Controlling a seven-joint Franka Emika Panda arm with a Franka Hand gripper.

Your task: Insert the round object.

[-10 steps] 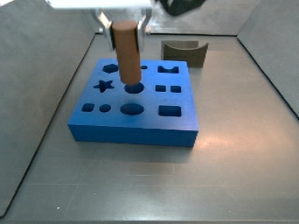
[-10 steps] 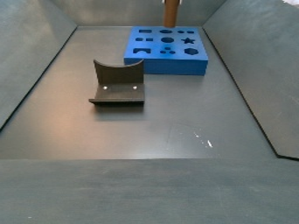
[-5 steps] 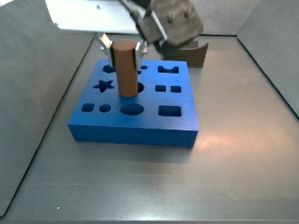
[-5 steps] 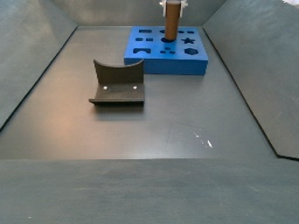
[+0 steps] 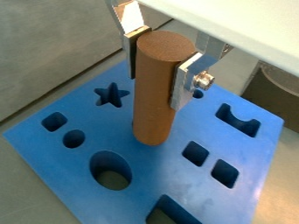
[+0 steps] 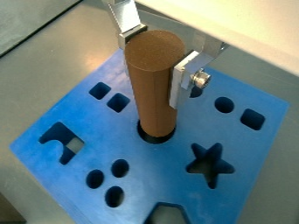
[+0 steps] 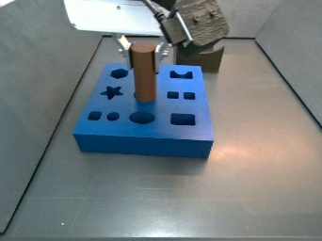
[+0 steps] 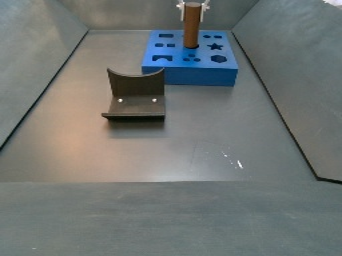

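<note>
The round object, a brown wooden peg [image 7: 145, 71], stands upright over the blue block [image 7: 138, 141]. Its lower end sits at the edge of a round hole near the block's middle [image 6: 152, 133]. My gripper [image 7: 145, 47] is above the block, shut on the peg's top. In both wrist views the silver fingers [image 5: 184, 80] [image 6: 184, 77] press against opposite sides of the peg [image 5: 158, 87] [image 6: 152, 83]. The peg also shows in a side view [image 8: 191, 25] at the far end of the block [image 8: 194, 75], under the gripper [image 8: 191, 5].
The block has several other cutouts, among them a star [image 6: 208, 164] and an oval hole [image 5: 111, 171]. The dark fixture with a curved top [image 7: 201, 58] stands on the floor apart from the block [image 8: 134, 95]. Grey walls enclose the floor [image 8: 174, 160].
My gripper has come down with the peg. The peg's lower end has gone from just above the block to the edge of the round hole.
</note>
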